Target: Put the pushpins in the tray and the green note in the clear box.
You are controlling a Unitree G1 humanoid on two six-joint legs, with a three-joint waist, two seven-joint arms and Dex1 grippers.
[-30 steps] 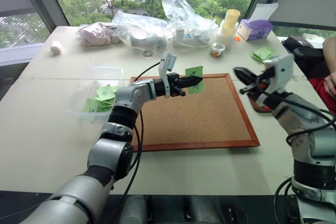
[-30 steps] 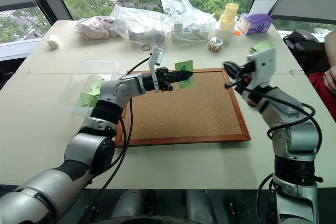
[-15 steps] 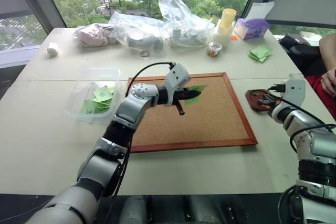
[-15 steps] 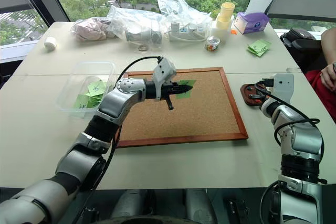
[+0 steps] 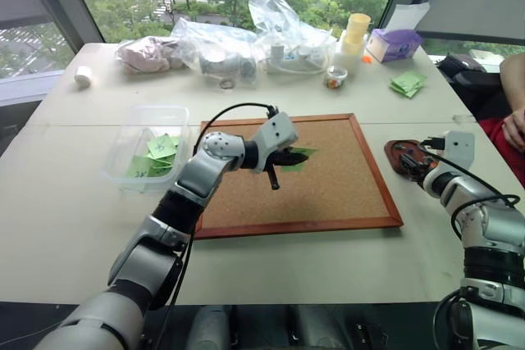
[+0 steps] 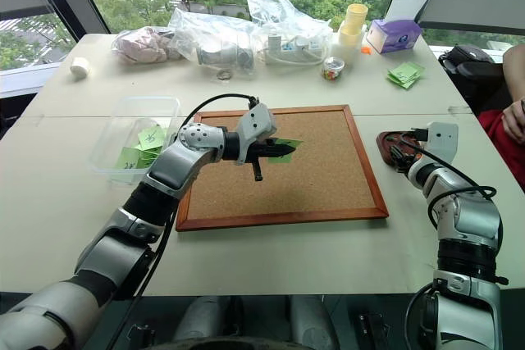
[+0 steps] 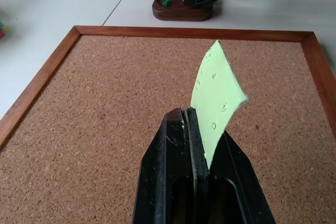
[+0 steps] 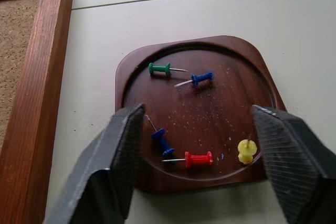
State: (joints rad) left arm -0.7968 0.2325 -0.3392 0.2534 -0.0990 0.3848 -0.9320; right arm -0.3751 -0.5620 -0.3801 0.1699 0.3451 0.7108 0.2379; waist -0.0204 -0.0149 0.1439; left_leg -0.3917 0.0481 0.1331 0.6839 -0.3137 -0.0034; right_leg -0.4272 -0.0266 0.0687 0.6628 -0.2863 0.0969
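Nearest to us, our left gripper (image 7: 195, 129) is clamped tight on one edge of the green note (image 7: 216, 103), held just above the middle of the corkboard (image 5: 328, 194). The note stands out from the fingertips edge-on and tilted, pointing to the right and a little away across the cork, and we can see small pin holes in the paper.

To the right, off the board's right frame, our right gripper (image 8: 197, 153) hangs low over the tray (image 8: 131, 69) with its fingers (image 8: 115, 156) spread wide, empty. Five pushpins (image 8: 167, 68) lie on their sides in the tray: green, two blue, red and yellow.

Left of the board sits the clear box (image 5: 148, 116), with several green notes already inside. Farther off, a loose stack of green notes (image 5: 408, 82) lies at the far right.
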